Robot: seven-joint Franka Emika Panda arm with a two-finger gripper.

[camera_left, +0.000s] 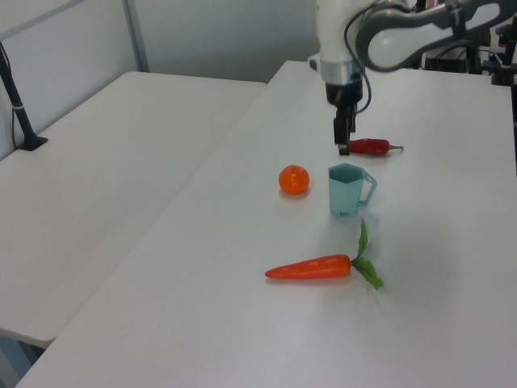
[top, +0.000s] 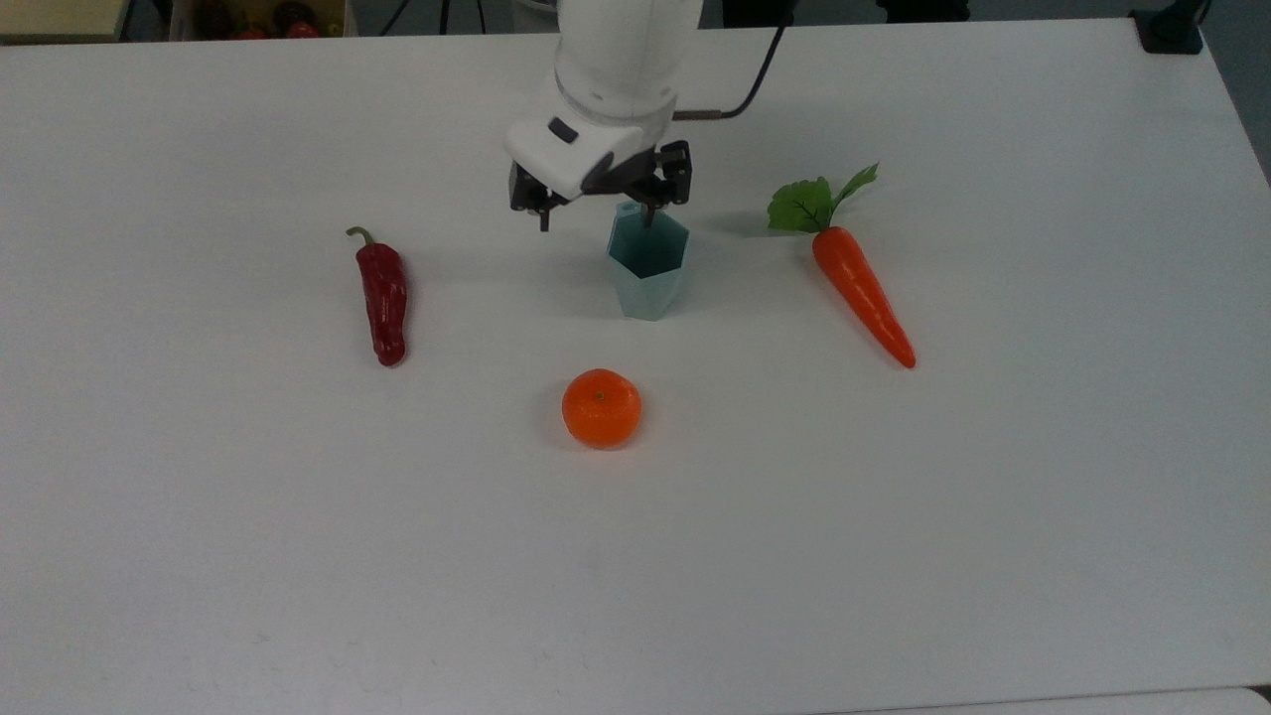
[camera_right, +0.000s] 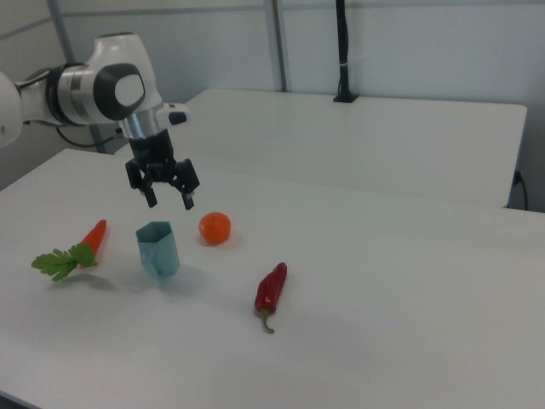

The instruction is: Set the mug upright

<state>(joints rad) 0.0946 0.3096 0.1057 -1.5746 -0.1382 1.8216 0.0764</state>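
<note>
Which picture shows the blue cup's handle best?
The left view: the pale blue faceted mug stands upright with its handle sticking out sideways. In the top view you look into its hexagonal mouth; the right view shows its plain side.

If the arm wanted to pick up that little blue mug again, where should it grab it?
Probably the rim, from straight above. The mug stands upright with its mouth open upward, so one finger can drop inside and one outside a flat facet. The open gripper hangs above it; the handle looks too slim.
</note>
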